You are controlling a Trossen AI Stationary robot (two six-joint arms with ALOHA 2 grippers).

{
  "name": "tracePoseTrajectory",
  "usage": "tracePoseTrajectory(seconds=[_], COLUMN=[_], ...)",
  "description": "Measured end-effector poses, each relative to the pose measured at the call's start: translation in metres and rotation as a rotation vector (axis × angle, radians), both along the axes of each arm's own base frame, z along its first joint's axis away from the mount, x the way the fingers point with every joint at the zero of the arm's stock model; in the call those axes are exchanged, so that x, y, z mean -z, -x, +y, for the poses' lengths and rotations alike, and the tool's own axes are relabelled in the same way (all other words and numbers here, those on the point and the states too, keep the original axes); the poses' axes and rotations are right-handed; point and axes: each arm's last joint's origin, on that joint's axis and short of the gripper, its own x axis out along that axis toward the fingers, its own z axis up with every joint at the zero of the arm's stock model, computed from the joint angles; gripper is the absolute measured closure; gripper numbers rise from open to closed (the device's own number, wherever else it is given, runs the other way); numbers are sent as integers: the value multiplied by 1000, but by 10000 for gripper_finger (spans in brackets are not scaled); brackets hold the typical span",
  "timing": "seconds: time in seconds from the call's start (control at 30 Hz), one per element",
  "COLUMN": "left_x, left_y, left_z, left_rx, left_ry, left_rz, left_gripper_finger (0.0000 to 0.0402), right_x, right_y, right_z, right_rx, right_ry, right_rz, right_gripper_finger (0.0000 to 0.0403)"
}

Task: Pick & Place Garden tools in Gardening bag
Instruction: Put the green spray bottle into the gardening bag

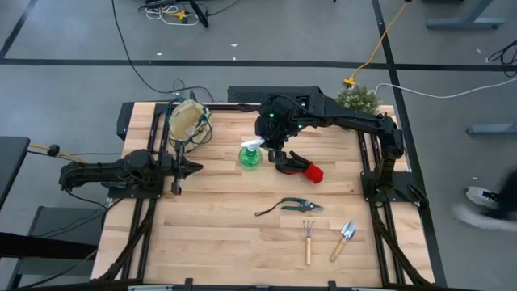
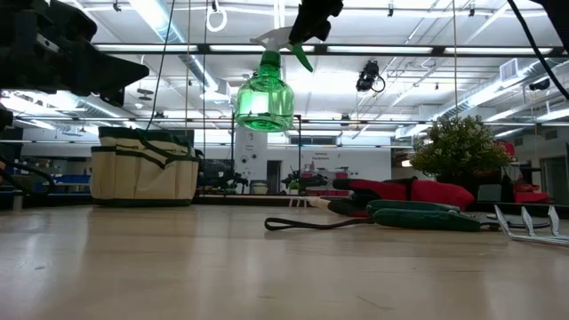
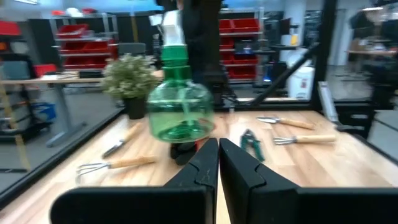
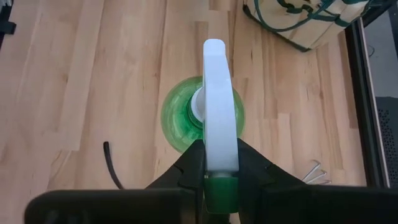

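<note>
Low view alone shows the spray bottle [image 2: 263, 96] airborne, clamped by right tool [image 4: 219, 163]; left tool [image 3: 218, 163] closed

Green spray bottle [image 1: 250, 155] hangs upright above the table; beige gardening bag [image 1: 187, 121] stands well apart

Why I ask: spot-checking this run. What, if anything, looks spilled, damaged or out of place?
Nothing stands out. The right gripper holds the green spray bottle by its white head, clear of the table. No spill shows beneath it, and the gardening bag stands upright.
</note>
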Motion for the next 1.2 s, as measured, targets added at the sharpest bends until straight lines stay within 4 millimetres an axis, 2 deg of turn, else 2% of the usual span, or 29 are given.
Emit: tracePoseTrajectory(seconds=[0.67, 0.8, 1.0, 1.2], left_x=[-3, -22, -54, -88], left_y=[1, 5, 9, 3], left_z=[0, 0, 0, 0], left_rx=[-1, 3, 0, -15], left_ry=[130, 127, 107, 51], left_rz=[-19, -76, -59, -35], left_gripper_finger=[395, 397, 398, 398], right_x=[0, 0, 0, 0], right_y=[0, 0, 0, 0], right_z=[0, 0, 0, 0], right_rx=[1, 1, 1, 1], right_ry=[-1, -1, -1, -1], right_rz=[2, 2, 3, 3], right_gripper_finger=[348, 348, 348, 348])
